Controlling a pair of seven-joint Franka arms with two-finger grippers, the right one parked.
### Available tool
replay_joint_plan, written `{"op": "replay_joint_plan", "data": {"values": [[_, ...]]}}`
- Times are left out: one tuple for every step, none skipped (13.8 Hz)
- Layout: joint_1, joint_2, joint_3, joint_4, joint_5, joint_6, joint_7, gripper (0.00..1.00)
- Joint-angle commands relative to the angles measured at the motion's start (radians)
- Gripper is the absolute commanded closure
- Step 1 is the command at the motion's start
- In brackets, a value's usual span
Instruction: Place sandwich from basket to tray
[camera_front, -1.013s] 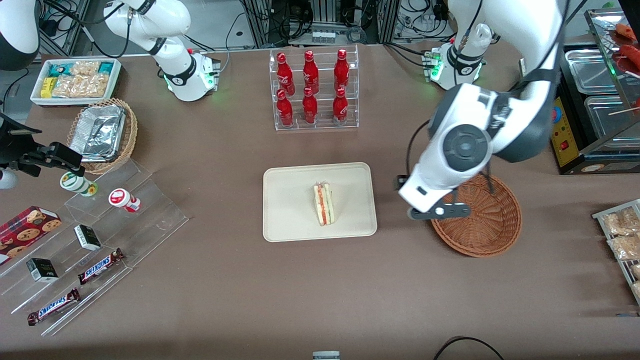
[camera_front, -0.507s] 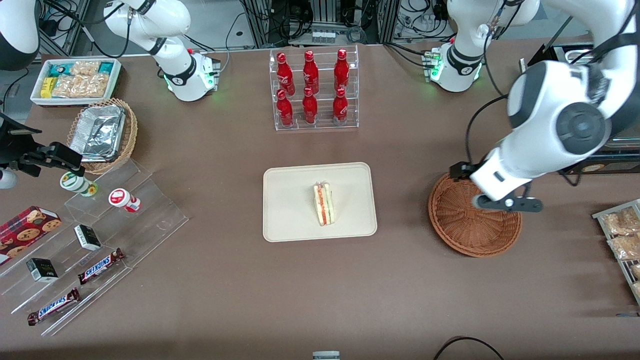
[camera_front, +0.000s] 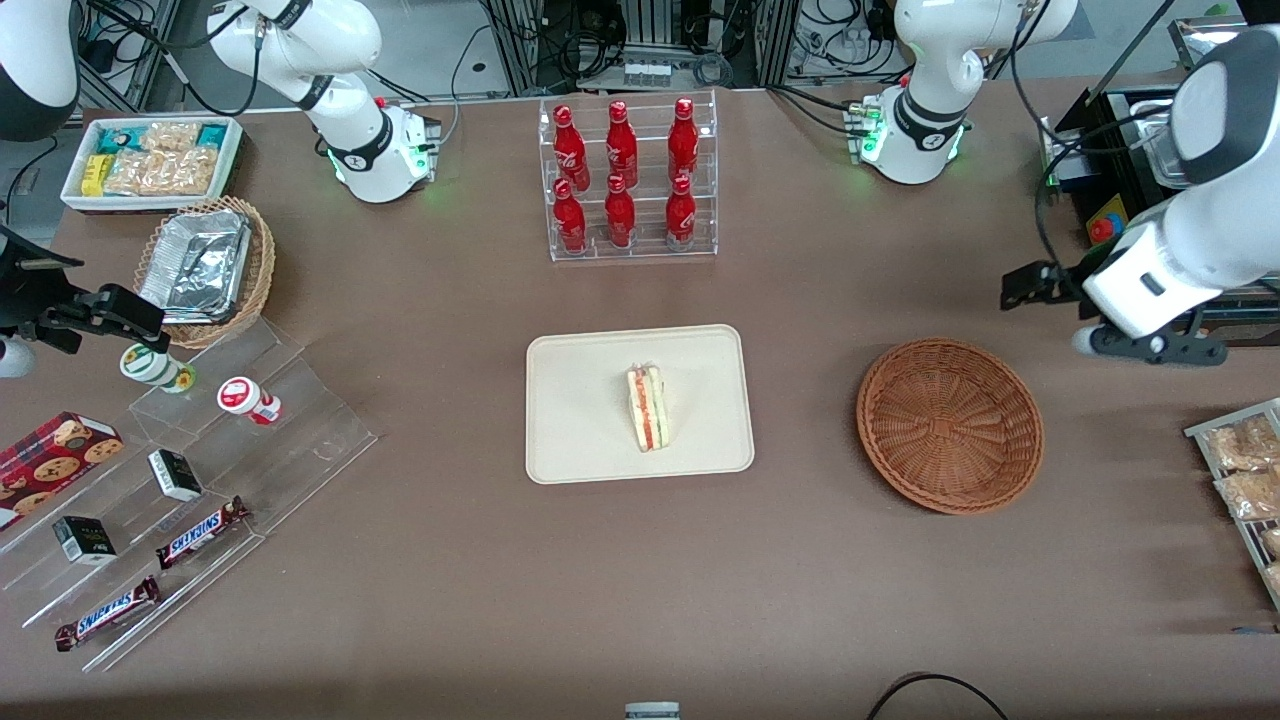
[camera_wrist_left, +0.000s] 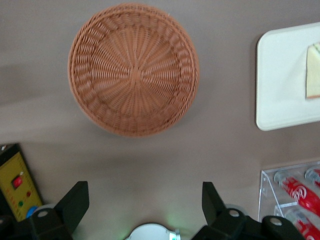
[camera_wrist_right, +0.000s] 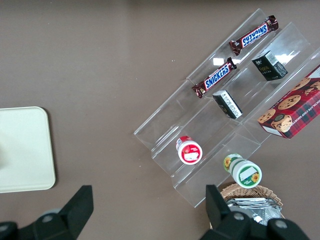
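Front view: the sandwich (camera_front: 648, 408) lies on the tray (camera_front: 580, 440) at centre frame, the wicker basket (camera_front: 950, 425) to its right sits empty, so the job looks done. The gripper (camera_front: 1150, 345) hangs at the right edge above the surface. Left wrist view: its black fingers (camera_wrist_left: 75, 202) show, spread wide and holding nothing, with basket (camera_wrist_left: 133, 69) and tray (camera_wrist_left: 280, 80) both visible.

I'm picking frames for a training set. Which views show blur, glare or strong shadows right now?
Front view: sharp and evenly lit; the sandwich on the tray and the empty basket throw only faint shadows. Left wrist view: soft focus; the open gripper is dark, a broad shadow lies beside the basket. Right wrist view: small glare spots on the clear shelves.
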Motion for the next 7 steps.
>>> {"op": "replay_joint_plan", "data": {"values": [[0.034,-0.039,-0.032,0.030,-0.004,-0.092,0.017,0.00],[0.035,-0.038,-0.032,0.060,-0.002,-0.126,0.017,0.00],[0.034,-0.038,-0.026,0.074,0.001,-0.148,0.017,0.00],[0.034,-0.039,-0.023,0.075,0.002,-0.160,0.017,0.00],[0.031,-0.041,-0.021,0.078,0.007,-0.171,0.016,0.00],[0.026,-0.054,-0.021,0.083,0.025,-0.182,0.014,0.00],[0.024,-0.058,-0.023,0.084,0.042,-0.197,0.011,0.00]]}}
